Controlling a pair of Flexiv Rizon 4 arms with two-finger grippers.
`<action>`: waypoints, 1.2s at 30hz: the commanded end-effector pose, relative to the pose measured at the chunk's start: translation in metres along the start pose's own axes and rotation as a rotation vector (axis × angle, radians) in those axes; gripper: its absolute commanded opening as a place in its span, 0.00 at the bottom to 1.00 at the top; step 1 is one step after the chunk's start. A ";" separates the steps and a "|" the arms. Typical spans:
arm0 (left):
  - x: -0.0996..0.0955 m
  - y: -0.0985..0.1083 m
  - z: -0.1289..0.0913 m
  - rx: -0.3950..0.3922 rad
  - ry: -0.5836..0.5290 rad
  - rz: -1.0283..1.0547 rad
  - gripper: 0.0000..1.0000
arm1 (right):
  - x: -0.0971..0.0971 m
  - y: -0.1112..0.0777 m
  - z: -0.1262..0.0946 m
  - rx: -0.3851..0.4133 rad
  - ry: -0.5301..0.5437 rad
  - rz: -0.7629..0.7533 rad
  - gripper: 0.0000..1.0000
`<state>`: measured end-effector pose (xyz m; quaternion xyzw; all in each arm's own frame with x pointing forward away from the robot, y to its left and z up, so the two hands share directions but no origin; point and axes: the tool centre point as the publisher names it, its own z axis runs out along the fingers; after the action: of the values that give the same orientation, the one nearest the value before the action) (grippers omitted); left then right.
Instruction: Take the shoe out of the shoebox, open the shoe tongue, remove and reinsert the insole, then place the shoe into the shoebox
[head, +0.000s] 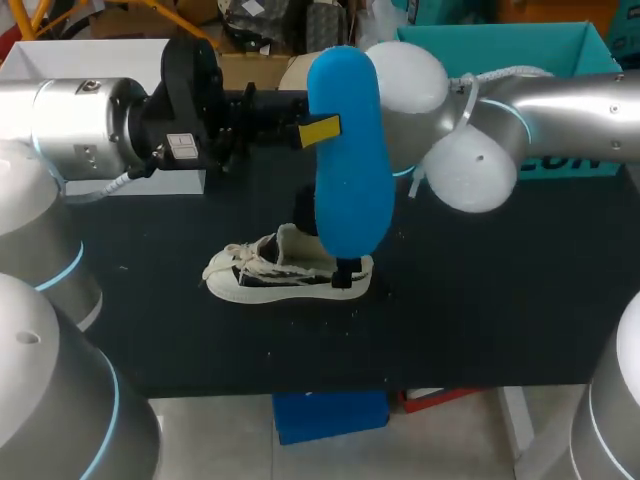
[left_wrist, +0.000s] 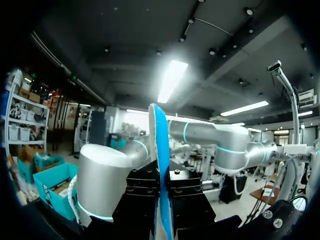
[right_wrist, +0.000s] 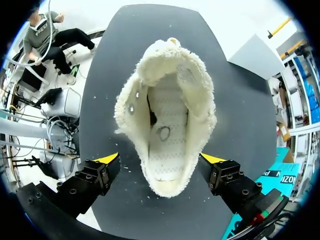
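Head view: left arm (head: 90, 120) comes in from the left with the left gripper (head: 322, 131) clenched on a long blue foam insole (head: 348, 160). The insole hangs toe-down in the air over the middle of the black table (head: 500, 300), clear of the shoe. A cream fleece-lined low shoe with a white sole (head: 285, 268) stands upright on the table right under it, toe to the left, laces loose. Right arm (head: 480, 150) reaches in from the right behind the insole, so its claw is mostly hidden here. A teal open cardboard box (head: 520, 45) sits at the far right edge, well apart from the shoe. Left wrist view: the insole (left_wrist: 160, 145) is edge-on, pinched between the black fingers (left_wrist: 145, 192) from both sides. Right wrist view: looking straight down into the shoe (right_wrist: 167, 130); the tongue is spread and a bare white footbed shows inside. The right gripper (right_wrist: 160, 159) is released, with one yellow tip on each side of the heel end, just beside it, contact not visible.
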<state>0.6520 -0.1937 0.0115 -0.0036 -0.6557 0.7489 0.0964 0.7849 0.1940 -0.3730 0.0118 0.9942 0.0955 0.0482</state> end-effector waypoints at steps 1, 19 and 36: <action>0.001 0.000 0.000 -0.004 -0.002 -0.001 0.00 | 0.007 -0.018 -0.004 -0.151 -0.010 -0.010 1.00; 0.001 0.000 0.000 -0.004 -0.002 -0.001 0.00 | 0.011 -0.034 0.022 -0.438 -0.033 0.115 1.00; 0.001 0.000 0.000 -0.004 -0.002 -0.001 0.00 | 0.012 -0.045 0.046 -0.662 -0.042 0.201 1.00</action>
<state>0.6519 -0.1938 0.0114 -0.0036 -0.6558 0.7488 0.0962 0.7767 0.1594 -0.4155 0.1000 0.9320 0.3440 0.0550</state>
